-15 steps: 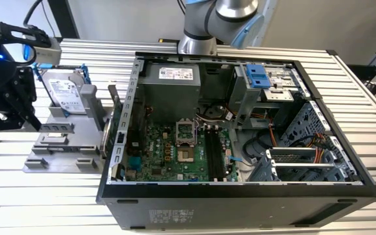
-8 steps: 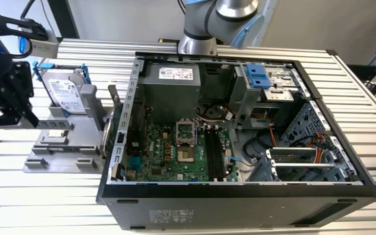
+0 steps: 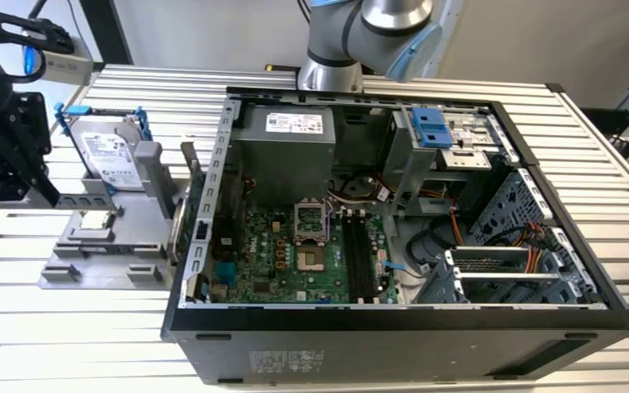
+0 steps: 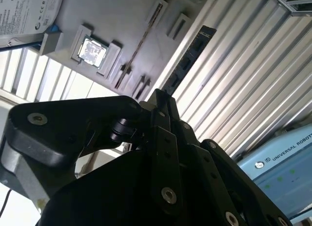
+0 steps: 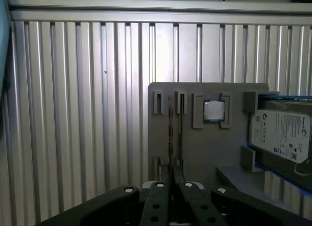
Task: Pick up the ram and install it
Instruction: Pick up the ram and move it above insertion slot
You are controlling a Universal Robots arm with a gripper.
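Counter [image 3: 74, 344]: ribbed aluminium, bearing a grey tray [image 5: 204, 153].
Pincer [image 4: 160, 96]: by the tray, pinching the ram [image 4: 187, 60].
Hidden: the ram's gripped middle, behind the fingers [image 4: 163, 133].

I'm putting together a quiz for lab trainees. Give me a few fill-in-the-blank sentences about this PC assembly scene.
1. In the second wrist view, the hand is shut on the ___, a long dark stick.
2. On the grey fixture, the square silver chip sits next to the ___ in a blue frame.
3. Inside the open computer case lies the green ___.
Missing words: ram; hard drive; motherboard.
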